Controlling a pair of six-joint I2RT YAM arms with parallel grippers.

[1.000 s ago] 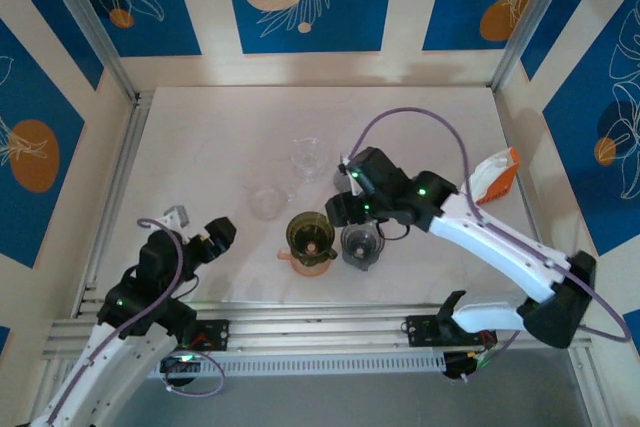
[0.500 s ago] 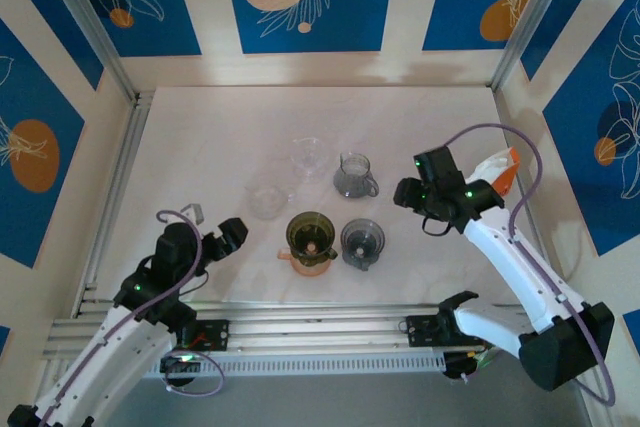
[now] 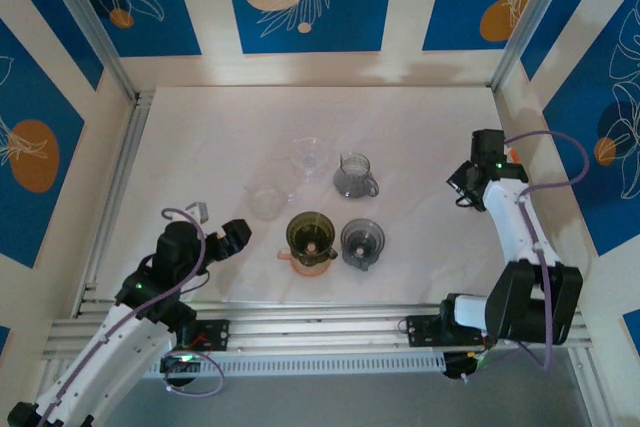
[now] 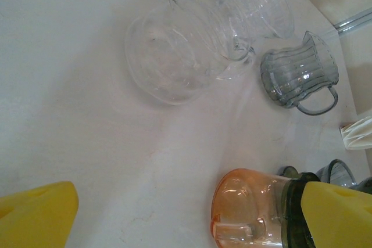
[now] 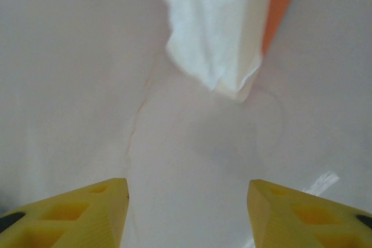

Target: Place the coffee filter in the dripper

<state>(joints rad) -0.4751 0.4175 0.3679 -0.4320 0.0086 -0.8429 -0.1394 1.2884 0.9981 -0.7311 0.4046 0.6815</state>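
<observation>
The right gripper (image 5: 186,201) is spread, with only bare table (image 5: 75,85) between its fingers. It hangs just short of the white coffee filter (image 5: 212,33), which lies against an orange holder (image 5: 283,4) at the table's right edge. The left gripper (image 4: 186,219) is spread wide and empty at the near left. Just to its right, the olive dripper (image 3: 311,231) sits on an orange server (image 4: 247,210), beside a grey dripper (image 3: 362,241) and well apart from the filter.
</observation>
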